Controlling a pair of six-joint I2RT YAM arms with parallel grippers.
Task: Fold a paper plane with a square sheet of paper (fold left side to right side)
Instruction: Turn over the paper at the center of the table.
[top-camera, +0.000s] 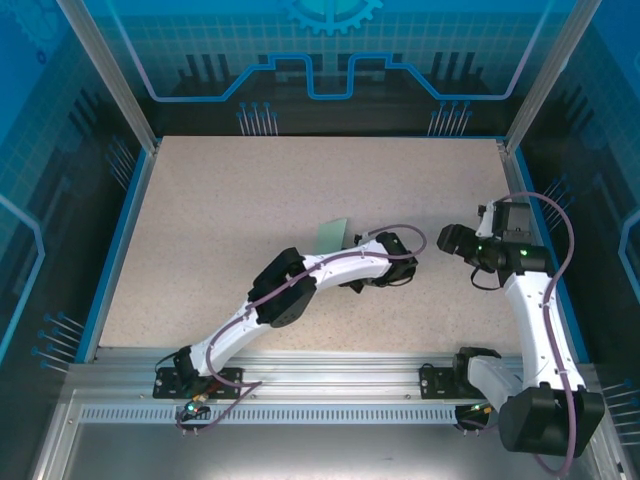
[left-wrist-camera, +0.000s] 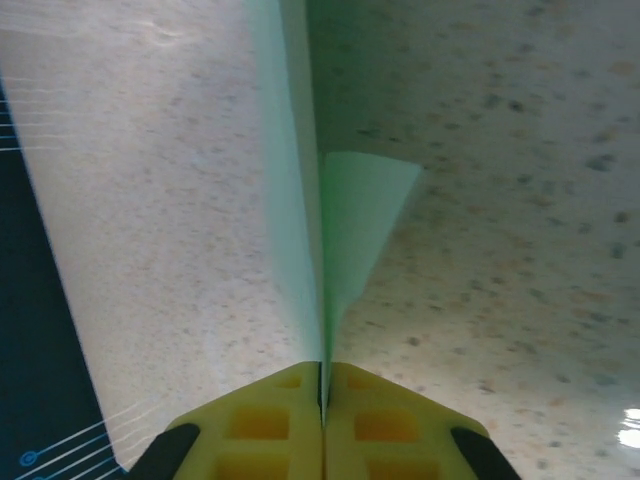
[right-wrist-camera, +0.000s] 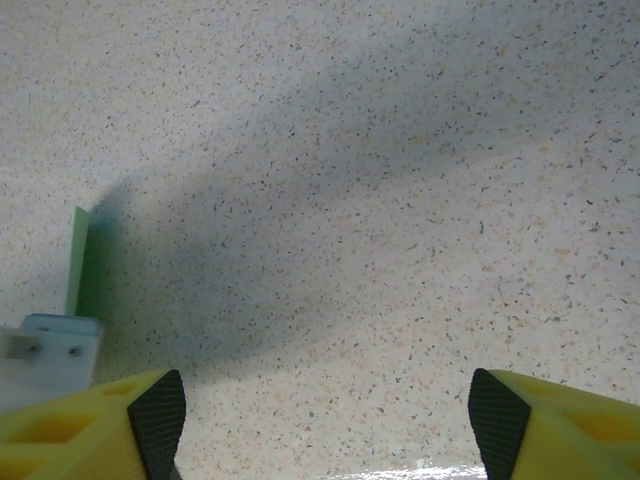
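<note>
The left claw (left-wrist-camera: 322, 388) is pinching the folded green paper (left-wrist-camera: 300, 240) near the middle of the table (top-camera: 200, 200). The right claw (right-wrist-camera: 325, 415) is hanging wide and empty. No plane is showing yet, and most folds seem to be still left.

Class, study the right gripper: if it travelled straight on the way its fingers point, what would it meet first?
Probably the bare speckled table. The right gripper is open, with nothing between its fingers. The green paper sits off to one side of that line, though depth is unclear.
</note>
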